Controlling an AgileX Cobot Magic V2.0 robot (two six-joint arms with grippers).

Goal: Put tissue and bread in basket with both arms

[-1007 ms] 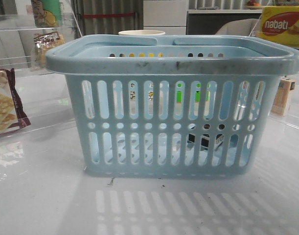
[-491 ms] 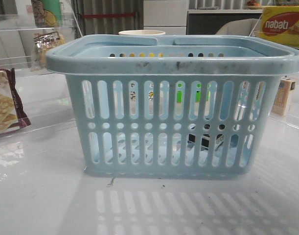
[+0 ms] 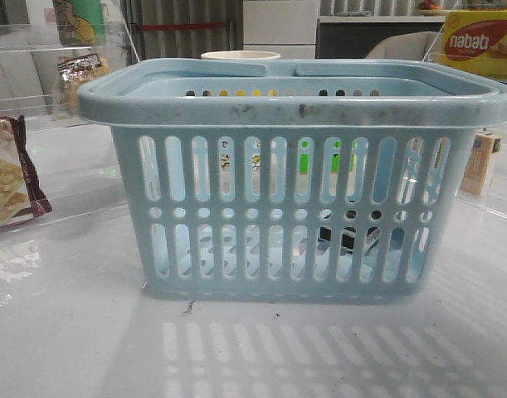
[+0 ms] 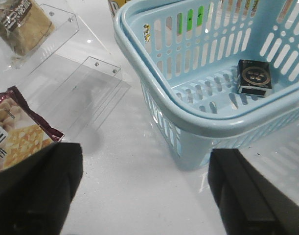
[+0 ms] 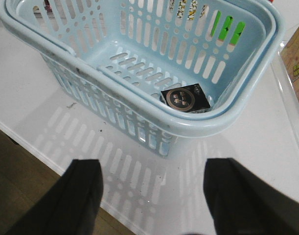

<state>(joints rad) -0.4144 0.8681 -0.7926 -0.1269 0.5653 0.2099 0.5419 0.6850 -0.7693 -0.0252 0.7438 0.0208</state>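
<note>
The light blue basket stands in the middle of the table. The black-and-white tissue packet lies on its floor near the right end; it also shows in the left wrist view and the right wrist view. The bread, a clear packet with golden-brown contents, sits on an acrylic shelf at the back left and shows in the left wrist view. My left gripper is open and empty above the table beside the basket's corner. My right gripper is open and empty above the table's front edge, short of the basket.
A maroon-edged cracker packet lies at the left, close to my left finger. Clear acrylic stands sit between it and the bread. A yellow Nabati box is at the back right and a small carton right of the basket.
</note>
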